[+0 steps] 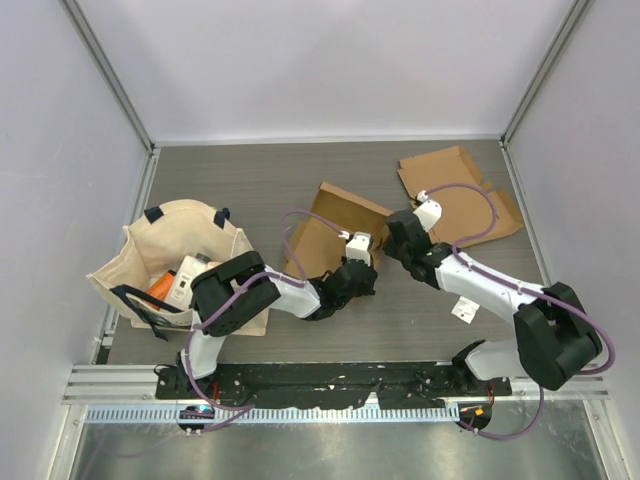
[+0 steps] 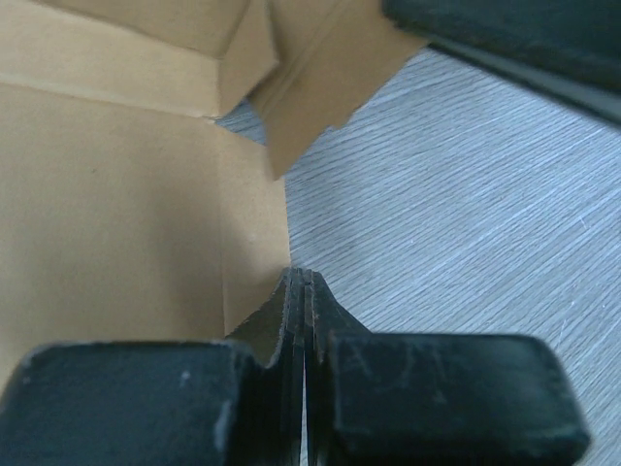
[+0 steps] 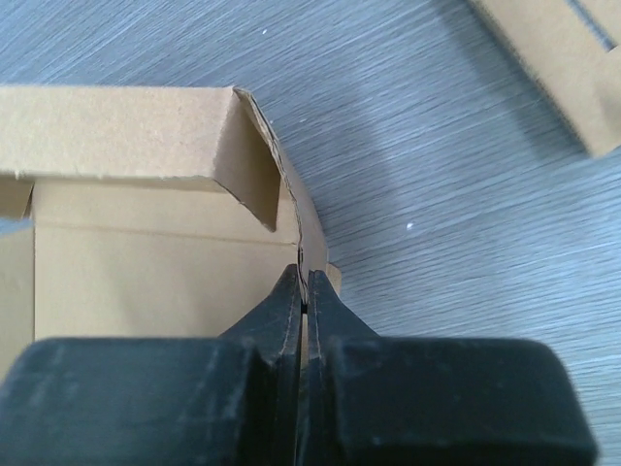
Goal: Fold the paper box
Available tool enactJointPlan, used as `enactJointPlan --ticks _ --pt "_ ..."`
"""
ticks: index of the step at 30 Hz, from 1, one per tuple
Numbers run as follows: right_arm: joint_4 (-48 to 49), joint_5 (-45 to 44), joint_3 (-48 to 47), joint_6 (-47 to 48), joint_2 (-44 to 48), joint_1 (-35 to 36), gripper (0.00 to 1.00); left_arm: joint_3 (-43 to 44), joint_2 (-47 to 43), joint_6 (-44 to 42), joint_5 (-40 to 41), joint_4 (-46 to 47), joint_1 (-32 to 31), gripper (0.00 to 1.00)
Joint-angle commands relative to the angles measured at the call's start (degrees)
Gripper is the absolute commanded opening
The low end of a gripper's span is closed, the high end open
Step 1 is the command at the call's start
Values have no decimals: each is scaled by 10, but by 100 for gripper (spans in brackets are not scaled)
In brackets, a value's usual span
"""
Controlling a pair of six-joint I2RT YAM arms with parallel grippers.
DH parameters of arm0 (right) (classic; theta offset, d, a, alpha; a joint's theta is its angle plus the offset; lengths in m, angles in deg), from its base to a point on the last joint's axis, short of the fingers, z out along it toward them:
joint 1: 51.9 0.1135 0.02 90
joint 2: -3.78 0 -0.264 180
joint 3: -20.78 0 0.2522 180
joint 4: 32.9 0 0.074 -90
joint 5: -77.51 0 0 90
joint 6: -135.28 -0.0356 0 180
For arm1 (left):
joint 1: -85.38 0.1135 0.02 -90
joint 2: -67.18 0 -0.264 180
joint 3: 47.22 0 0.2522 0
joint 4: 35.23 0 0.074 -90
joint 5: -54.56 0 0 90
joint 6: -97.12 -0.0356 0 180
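The paper box [image 1: 322,238] lies half open at the middle of the surface [image 1: 240,180]; the left gripper [image 2: 301,280] is pressed together on the edge of its panel, and the right gripper [image 3: 303,289] is pinched on a wall edge; a flat cardboard sheet [image 1: 465,195] lies well apart at the far right; a white tag [image 1: 463,310] lies beside the right arm, its print too small to read; a cloth bag [image 1: 185,235] stands at the left.

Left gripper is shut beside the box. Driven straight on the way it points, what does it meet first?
Probably the loose flap of the paper box, which juts across the line just ahead of the left gripper. Depth is unclear from the wrist view, so it might slip past underneath.
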Motion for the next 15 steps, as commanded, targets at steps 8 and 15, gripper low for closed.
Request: enactJointPlan --ticks 8,15 --pt "6 -78 -49 -122 -62 94 29 -52 14 16 -22 48 22 0" --pt "-10 42 -26 44 60 57 61 -82 12 24 -40 82 34 0"
